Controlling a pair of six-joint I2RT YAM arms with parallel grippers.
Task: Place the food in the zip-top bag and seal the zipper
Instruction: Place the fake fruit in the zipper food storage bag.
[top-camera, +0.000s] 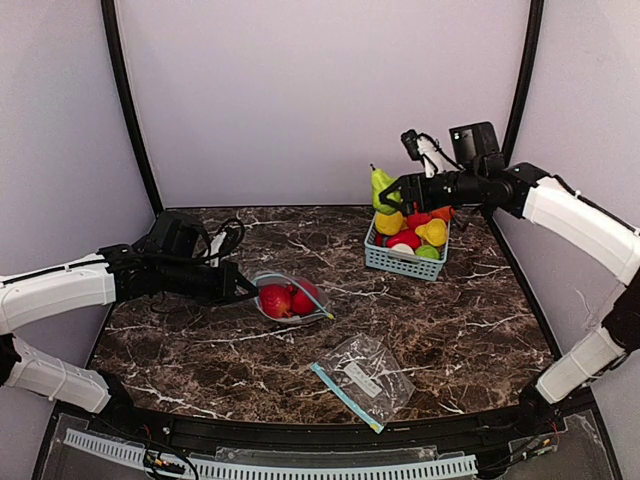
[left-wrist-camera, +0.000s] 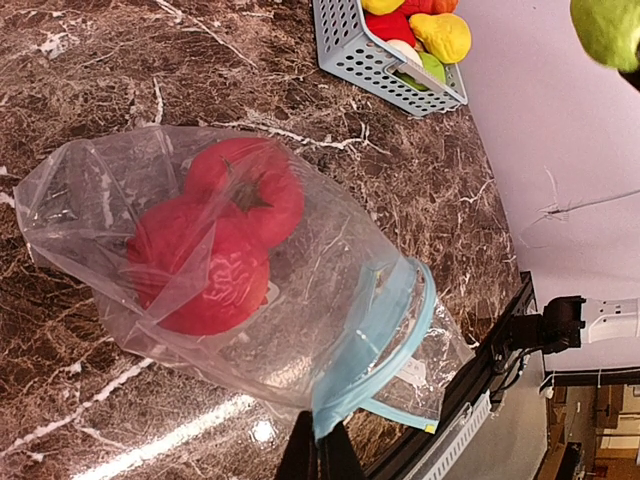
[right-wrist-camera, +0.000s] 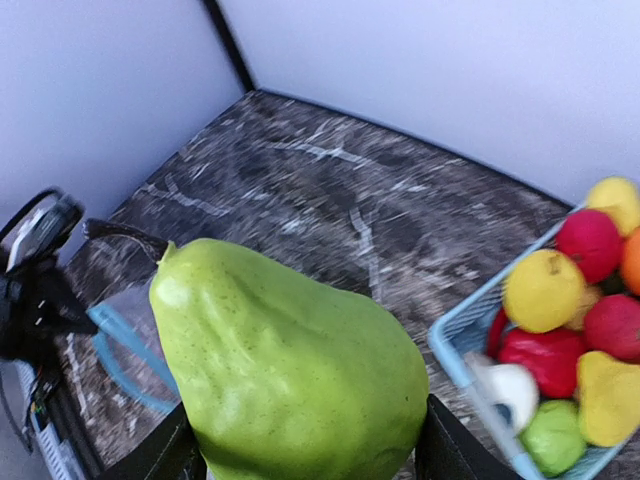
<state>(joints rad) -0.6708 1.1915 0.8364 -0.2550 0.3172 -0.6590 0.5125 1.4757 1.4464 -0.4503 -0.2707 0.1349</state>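
Close to the table's near edge, right of its middle, a flat clear zip-top bag with a blue zipper strip (top-camera: 362, 378) lies on the marble. Further in, toward the left edge, the left fingers (left-wrist-camera: 318, 452) are pinched on the blue rim of a second clear bag (left-wrist-camera: 340, 290) containing two red toy fruits (left-wrist-camera: 215, 290). Near the far right corner, the right fingers (right-wrist-camera: 452, 452) hold a green toy pear (right-wrist-camera: 290, 370) above a light-blue slatted basket (top-camera: 400, 262) of mixed fruits.

Basket (top-camera: 400, 262) rear right, pear (top-camera: 381, 185) above it, perhaps clear; filled bag (left-wrist-camera: 340, 290) centre-left; spare bag (top-camera: 370, 370) front.
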